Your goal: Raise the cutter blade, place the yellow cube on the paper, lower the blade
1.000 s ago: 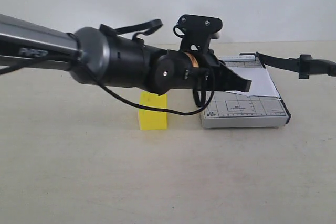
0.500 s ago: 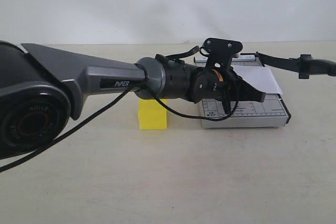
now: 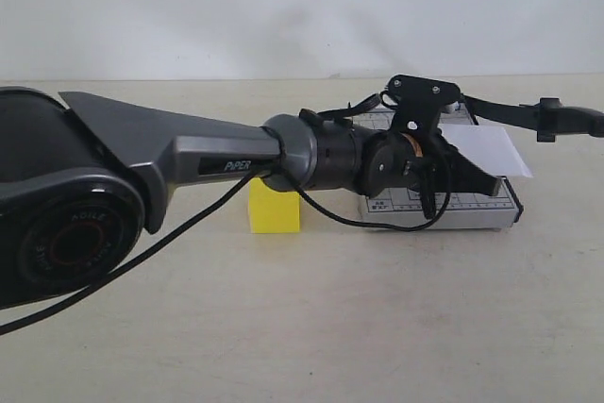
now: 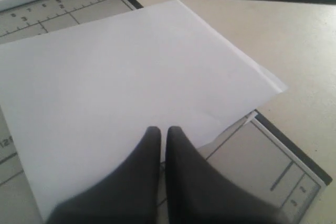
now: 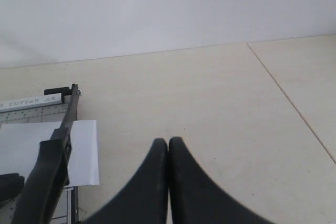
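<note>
Left end effector (image 4: 161, 131): jaws closed, tips over white paper sheet (image 4: 131, 72) on grey gridded cutter board (image 4: 273, 166).
Right end effector (image 5: 168, 142): closed, empty.
Black cutter blade (image 3: 510, 112): raised.
Bright yellow cube (image 3: 274, 209): on table (image 3: 330, 318), beside board.

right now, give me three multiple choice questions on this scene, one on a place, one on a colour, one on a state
1. Where is the yellow cube?
A on the paper
B on the table beside the cutter board
C held up in the air

2. What colour is the paper?
A white
B yellow
C grey

3. How is the left gripper?
A wide open
B shut on the yellow cube
C shut, holding nothing

Answers:
1 B, the yellow cube stands on the table, left of the cutter board in the exterior view.
2 A, the sheet is plain white.
3 C, its fingers meet over the paper with nothing between them.
</note>
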`<control>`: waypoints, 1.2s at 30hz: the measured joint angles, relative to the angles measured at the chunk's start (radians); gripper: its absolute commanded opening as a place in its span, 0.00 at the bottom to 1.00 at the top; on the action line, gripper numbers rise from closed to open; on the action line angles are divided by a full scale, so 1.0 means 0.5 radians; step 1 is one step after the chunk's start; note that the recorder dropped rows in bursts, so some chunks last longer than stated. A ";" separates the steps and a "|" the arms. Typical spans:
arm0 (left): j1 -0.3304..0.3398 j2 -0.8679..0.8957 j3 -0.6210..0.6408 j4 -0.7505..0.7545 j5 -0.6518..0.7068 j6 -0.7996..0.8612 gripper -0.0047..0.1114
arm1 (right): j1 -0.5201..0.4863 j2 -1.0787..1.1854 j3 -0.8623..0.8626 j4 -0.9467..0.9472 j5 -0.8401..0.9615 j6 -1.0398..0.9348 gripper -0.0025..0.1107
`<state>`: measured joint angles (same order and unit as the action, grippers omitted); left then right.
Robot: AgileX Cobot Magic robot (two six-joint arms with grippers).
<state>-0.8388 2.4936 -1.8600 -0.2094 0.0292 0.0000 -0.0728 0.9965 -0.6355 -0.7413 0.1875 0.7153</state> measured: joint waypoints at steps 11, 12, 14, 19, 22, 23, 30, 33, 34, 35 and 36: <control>-0.004 0.013 0.000 0.000 -0.058 -0.025 0.08 | 0.263 0.000 0.000 0.000 -0.006 -0.171 0.02; -0.008 0.017 0.000 0.000 -0.076 -0.038 0.08 | 0.266 0.000 0.000 0.000 -0.006 -0.176 0.02; -0.008 0.023 0.000 0.000 -0.097 -0.066 0.08 | 0.266 -0.003 0.000 0.000 -0.006 -0.176 0.02; -0.008 0.033 0.000 0.000 -0.151 -0.089 0.08 | 0.266 -0.003 0.000 0.000 -0.006 -0.176 0.02; -0.012 0.033 0.000 0.000 -0.191 -0.099 0.08 | 0.266 -0.003 0.000 0.000 -0.002 -0.176 0.02; -0.012 0.025 0.000 0.000 -0.196 -0.103 0.08 | 0.266 -0.003 0.000 0.000 0.002 -0.176 0.02; -0.012 -0.125 0.000 0.000 -0.180 -0.111 0.08 | 0.266 -0.003 0.000 0.000 0.030 -0.176 0.02; -0.012 -0.221 0.008 -0.007 -0.168 -0.122 0.08 | 0.266 -0.003 0.000 0.000 0.046 -0.176 0.02; -0.012 -0.251 0.027 -0.007 -0.168 -0.133 0.08 | 0.266 -0.003 0.000 0.000 0.069 -0.176 0.02; -0.012 -0.293 0.057 -0.007 -0.168 -0.142 0.08 | 0.266 -0.003 0.000 0.000 0.093 -0.176 0.02; -0.012 -0.339 0.102 -0.012 -0.174 -0.147 0.08 | 0.266 -0.003 0.000 0.000 0.116 -0.180 0.02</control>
<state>-0.8447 2.3239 -1.8090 -0.2154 -0.0580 -0.0736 0.0603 0.9951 -0.6355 -0.7413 0.2455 0.6251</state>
